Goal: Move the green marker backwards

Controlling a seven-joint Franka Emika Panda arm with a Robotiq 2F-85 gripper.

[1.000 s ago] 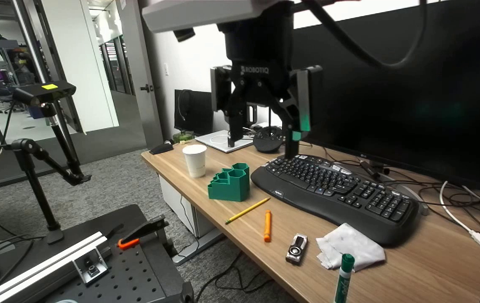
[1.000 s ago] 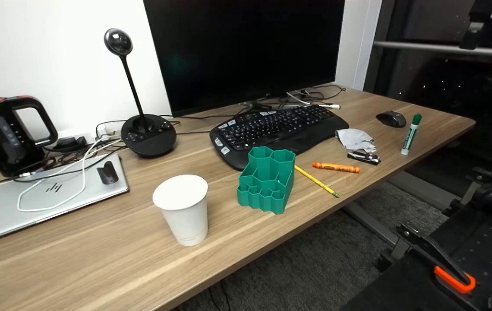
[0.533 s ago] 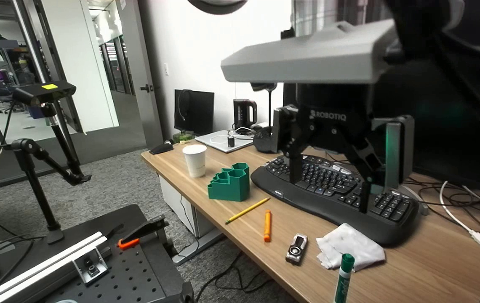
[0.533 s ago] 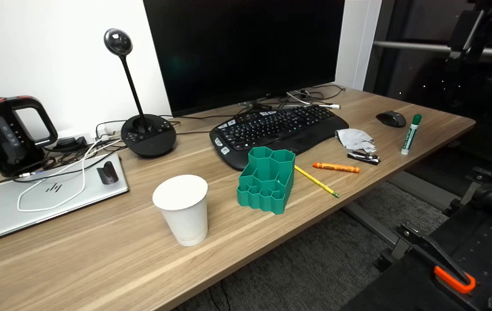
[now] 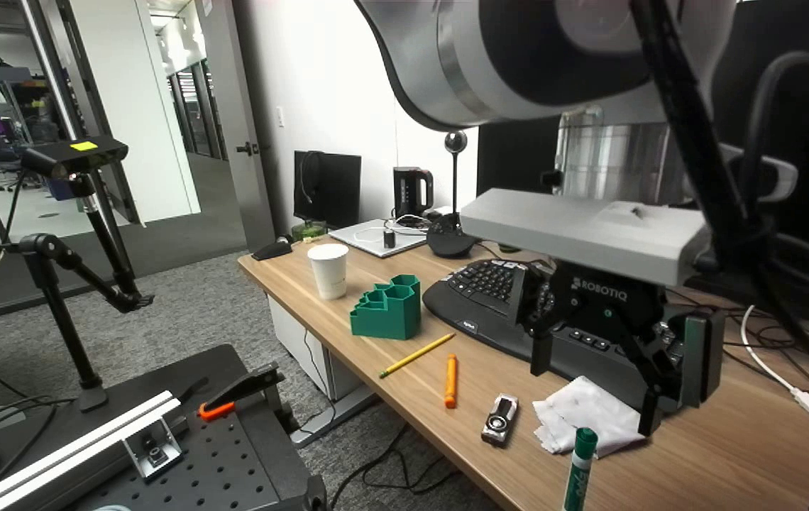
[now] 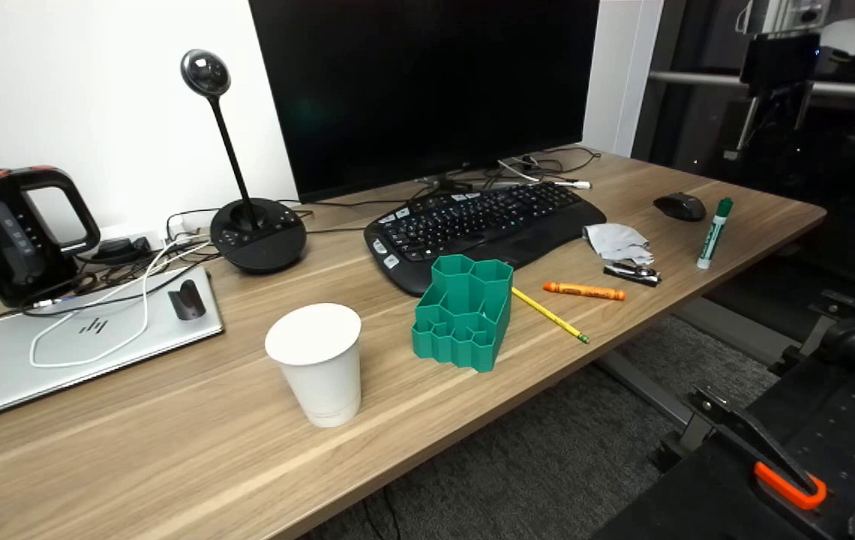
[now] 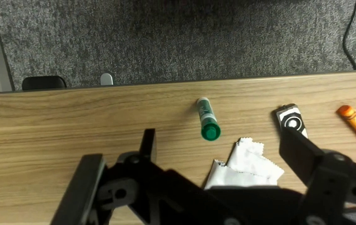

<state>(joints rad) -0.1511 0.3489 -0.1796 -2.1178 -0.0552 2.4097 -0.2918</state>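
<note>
The green marker (image 7: 207, 118) is stood on its white end, cap up, near the front long edge of the tabletop (image 6: 172, 465), toward the corner at the end where the mouse (image 6: 680, 207) is set; whether its slight lean is real or lent by the camera's angle cannot be told. By being stood so, a narrow upright barrel is offered to a grasp from above.

The tool (image 5: 593, 399) is held above the tabletop and pointed down, its jaws set well apart with nothing clamped between them, presumably so that the cap can be passed without being knocked. The cloth (image 7: 246, 165) is laid rumpled beside the marker, toward the keyboard (image 6: 480, 232), which is set before the monitor (image 6: 435, 82) as if to be used from the front edge.

Next, lining up over the cap and lowering seem to be called for; by the likeliest reading, the marker is then to be carried toward the back edge. With the front edge so near, a toppled marker could be lost to the floor, and the cloth could be snagged by a low fingertip.
</note>
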